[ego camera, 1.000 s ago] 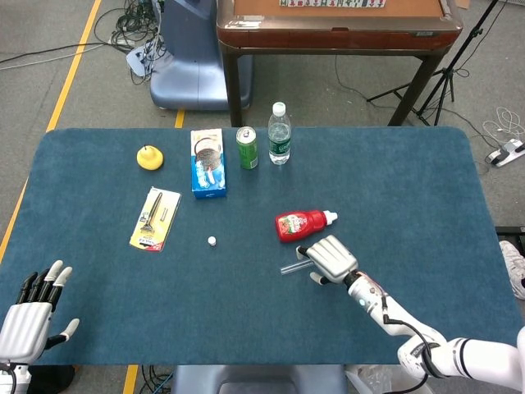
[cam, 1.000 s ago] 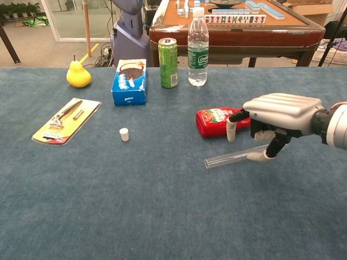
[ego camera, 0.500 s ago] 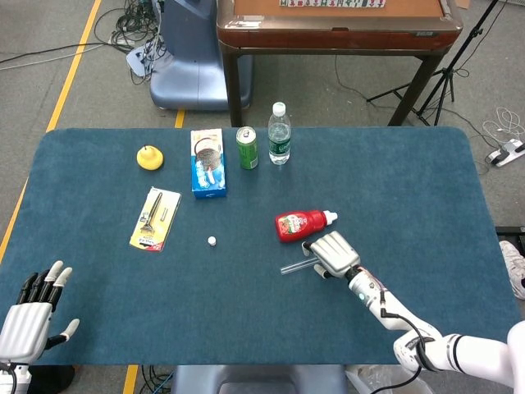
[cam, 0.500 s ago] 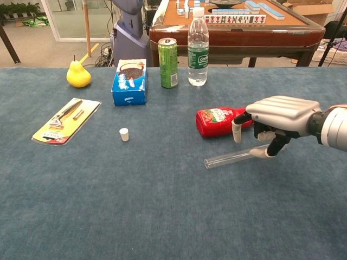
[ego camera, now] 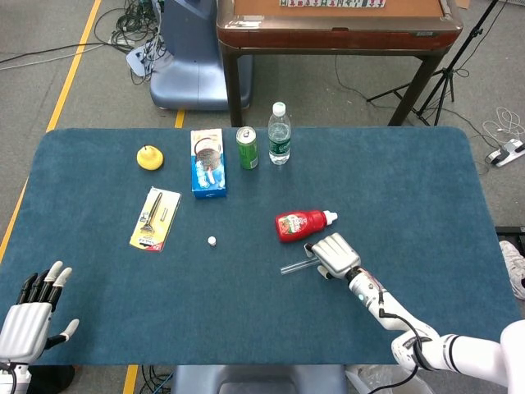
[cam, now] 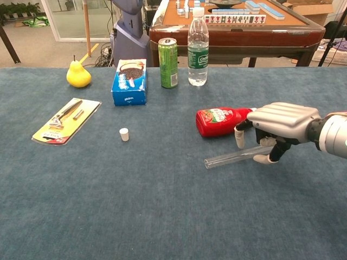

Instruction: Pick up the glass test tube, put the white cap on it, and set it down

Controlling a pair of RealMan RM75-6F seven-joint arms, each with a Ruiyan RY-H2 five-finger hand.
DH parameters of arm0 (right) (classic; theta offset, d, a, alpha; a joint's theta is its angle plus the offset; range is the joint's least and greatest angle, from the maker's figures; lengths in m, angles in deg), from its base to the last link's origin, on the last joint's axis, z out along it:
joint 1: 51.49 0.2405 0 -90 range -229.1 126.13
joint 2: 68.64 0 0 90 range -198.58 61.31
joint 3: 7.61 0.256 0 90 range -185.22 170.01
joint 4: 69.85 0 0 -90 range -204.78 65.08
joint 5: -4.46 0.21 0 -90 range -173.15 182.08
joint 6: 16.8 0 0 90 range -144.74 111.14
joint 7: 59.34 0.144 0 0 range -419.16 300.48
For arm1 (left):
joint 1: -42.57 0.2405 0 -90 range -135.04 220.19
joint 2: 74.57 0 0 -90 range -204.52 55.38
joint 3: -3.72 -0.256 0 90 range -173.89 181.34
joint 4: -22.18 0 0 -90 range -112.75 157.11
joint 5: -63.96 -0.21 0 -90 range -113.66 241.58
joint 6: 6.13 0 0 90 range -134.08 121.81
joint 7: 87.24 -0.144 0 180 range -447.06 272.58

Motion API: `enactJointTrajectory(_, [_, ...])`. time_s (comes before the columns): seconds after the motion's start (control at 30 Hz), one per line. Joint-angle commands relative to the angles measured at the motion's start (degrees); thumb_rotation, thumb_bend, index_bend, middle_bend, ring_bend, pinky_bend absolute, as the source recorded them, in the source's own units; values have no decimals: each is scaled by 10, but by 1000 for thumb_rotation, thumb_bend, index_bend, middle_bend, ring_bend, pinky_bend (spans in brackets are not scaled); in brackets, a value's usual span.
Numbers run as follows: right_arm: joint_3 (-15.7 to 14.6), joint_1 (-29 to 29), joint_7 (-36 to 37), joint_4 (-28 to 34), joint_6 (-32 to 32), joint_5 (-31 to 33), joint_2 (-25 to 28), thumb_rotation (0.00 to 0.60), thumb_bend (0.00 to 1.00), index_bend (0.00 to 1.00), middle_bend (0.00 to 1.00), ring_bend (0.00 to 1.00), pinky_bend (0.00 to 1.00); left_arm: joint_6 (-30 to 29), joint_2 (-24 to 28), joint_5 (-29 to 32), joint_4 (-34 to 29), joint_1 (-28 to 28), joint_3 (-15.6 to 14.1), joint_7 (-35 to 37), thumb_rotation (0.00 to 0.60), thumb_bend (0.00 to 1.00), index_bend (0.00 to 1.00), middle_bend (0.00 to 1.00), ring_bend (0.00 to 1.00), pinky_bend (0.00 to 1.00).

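The glass test tube (cam: pixel 227 158) lies flat on the blue table, just in front of a red sauce bottle; the head view shows the test tube (ego camera: pixel 294 266) as a thin clear line. My right hand (cam: pixel 279 122) is low over the tube's right end, with fingers curled down on the far side and the thumb on the near side. The tube still rests on the cloth. In the head view the right hand (ego camera: pixel 335 256) covers that end. The small white cap (cam: pixel 124 134) stands alone well to the left; the head view shows the cap (ego camera: pixel 212 241) too. My left hand (ego camera: pixel 29 316) hovers spread off the near left corner, holding nothing.
The red sauce bottle (cam: pixel 219 121) lies right behind the tube. Farther back stand a green can (cam: pixel 168 62), a water bottle (cam: pixel 198 49) and a blue cookie box (cam: pixel 129 81). A yellow pear (cam: pixel 78 75) and a carded razor (cam: pixel 66 120) sit at the left.
My right hand has dropped lower and shifted slightly right over the tube's end, and its fingers now reach down to the tube. The tube, the cap and the left hand have not moved.
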Motion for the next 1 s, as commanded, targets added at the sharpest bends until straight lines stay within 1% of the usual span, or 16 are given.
enactJointTrajectory(0.03, [-1,-1,-1,-3,-1,1,-2,600,329,432,1000,1000,1000,0,0,0,0,0,0,0,600,204,0,0,0,0])
enactJointTrajectory(0.43, [3,2,-4,-19,-7,6,-16,600,329,453,1000,1000,1000,-1,0,2,2,2,0,2,600,204,0,0,0,0])
enactJointTrajectory(1.0, [8,6,-18,-31,-14,22,-28,600,330,510,1000,1000,1000,-3,-1,4,8,4,0,10,600,204,0,0,0,0])
